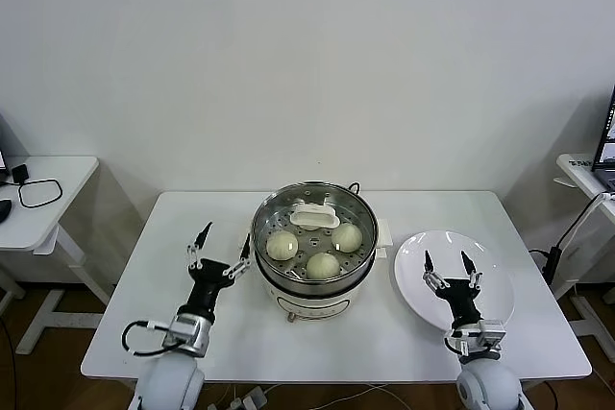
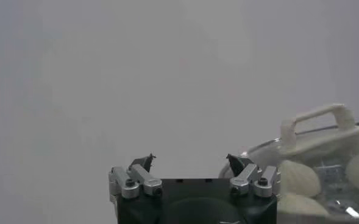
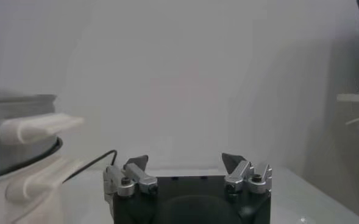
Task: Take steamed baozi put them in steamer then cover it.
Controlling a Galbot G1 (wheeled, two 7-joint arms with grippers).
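The steamer (image 1: 313,271), a shiny steel pot on a white base, stands at the table's middle. Three cream-white steamed baozi (image 1: 282,245) (image 1: 346,236) (image 1: 323,264) lie on its perforated tray. A glass lid with a white handle (image 1: 315,215) sits on the pot. In the left wrist view the lid handle (image 2: 316,122) arches over the baozi (image 2: 298,178). My left gripper (image 1: 227,234) (image 2: 190,158) is open and empty, just left of the pot. Over the white plate (image 1: 493,280), my right gripper (image 1: 446,258) (image 3: 184,159) is also open and empty, with the steamer (image 3: 14,119) off to its side.
A black power cord (image 3: 94,163) runs behind the steamer. A side table (image 1: 38,201) with a black cable stands to the left. Another desk (image 1: 584,168) with a laptop stands to the right. The white table's front edge (image 1: 336,372) lies close to my body.
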